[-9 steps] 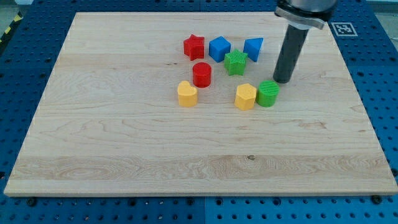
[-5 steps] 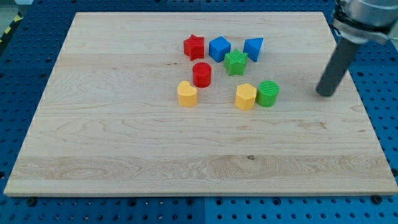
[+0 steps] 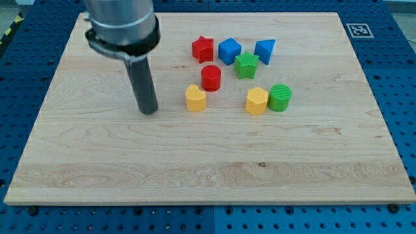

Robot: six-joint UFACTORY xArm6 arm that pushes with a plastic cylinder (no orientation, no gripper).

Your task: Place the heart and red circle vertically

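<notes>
The yellow heart (image 3: 195, 98) lies near the board's middle. The red circle (image 3: 210, 77) sits just up and to the right of it, a small gap between them. My tip (image 3: 149, 110) rests on the board to the left of the yellow heart, a clear gap away and slightly lower in the view. The dark rod rises from it toward the view's top left.
A red star (image 3: 203, 49), a blue cube (image 3: 229, 51), a blue triangle (image 3: 264, 50) and a green star (image 3: 246, 65) cluster above the red circle. A yellow hexagon (image 3: 257, 101) and a green circle (image 3: 280, 97) touch, right of the heart. All lie on the wooden board (image 3: 97, 162).
The rod first moved right, away from the green circle toward the board's right edge. Now it stands left of the yellow heart. No block has moved.
</notes>
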